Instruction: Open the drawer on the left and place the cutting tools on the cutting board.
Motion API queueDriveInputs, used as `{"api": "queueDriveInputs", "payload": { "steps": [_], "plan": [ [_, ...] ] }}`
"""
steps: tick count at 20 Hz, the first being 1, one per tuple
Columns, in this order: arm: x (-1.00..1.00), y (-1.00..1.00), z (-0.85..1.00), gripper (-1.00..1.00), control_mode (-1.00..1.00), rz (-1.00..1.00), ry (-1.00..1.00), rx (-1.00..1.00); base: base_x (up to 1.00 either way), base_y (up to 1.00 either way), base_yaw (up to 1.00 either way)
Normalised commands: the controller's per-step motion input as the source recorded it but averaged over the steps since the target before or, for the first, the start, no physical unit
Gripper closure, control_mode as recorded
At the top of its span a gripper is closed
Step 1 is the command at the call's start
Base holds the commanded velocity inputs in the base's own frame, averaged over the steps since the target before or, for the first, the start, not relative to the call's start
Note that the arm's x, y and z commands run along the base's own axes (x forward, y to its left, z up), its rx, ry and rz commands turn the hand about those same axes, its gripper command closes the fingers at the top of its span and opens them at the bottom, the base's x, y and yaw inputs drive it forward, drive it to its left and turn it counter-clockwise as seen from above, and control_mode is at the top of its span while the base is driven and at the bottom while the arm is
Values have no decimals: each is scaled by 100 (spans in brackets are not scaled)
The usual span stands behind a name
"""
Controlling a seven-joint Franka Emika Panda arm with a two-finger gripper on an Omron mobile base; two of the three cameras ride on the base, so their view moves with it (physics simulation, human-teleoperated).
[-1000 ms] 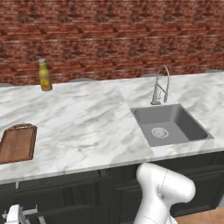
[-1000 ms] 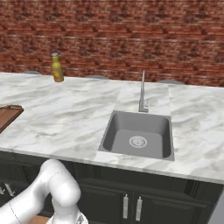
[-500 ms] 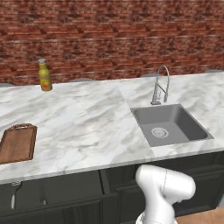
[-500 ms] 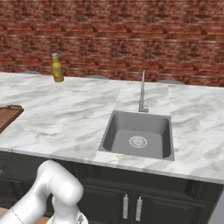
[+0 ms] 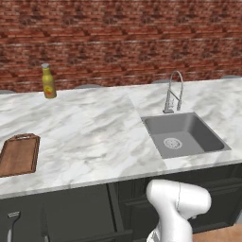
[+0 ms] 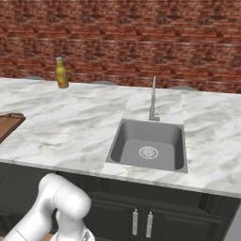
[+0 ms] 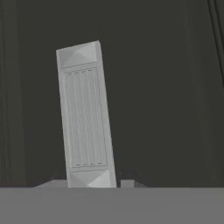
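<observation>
Seen from the hand camera, the drawer's grey metal handle stands nearly upright against the dark front of the drawer, leaning slightly, its ribbed flat face turned to the lens and its lower end dropping between the gripper tips at the bottom of the view. The jaws look narrowly set on either side of that lower end, but whether they actually pinch the handle cannot be told, since the fingertips are barely visible. In the left base view the arm bends down below the counter edge in front of the dark cabinets, and a grey utensil with a slotted head lies low at the far left, in the dark drawer space under the counter. Above it, the brown cutting board rests flat at the left end of the white marble counter, bare on top. A yellow bottle stands near the brick wall, well apart from the board. The sink with its faucet sits to the right.
</observation>
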Motion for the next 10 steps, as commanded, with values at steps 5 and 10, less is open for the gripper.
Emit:
{"api": "queueDriveInputs", "payload": {
  "steps": [5, 10],
  "plan": [
    [-24, 0, 6, -100, -100, -1, 6, 9, 0, 0, 0],
    [-57, 0, 16, -100, -100, 0, 14, 17, 0, 0, 0]
  ]
}}
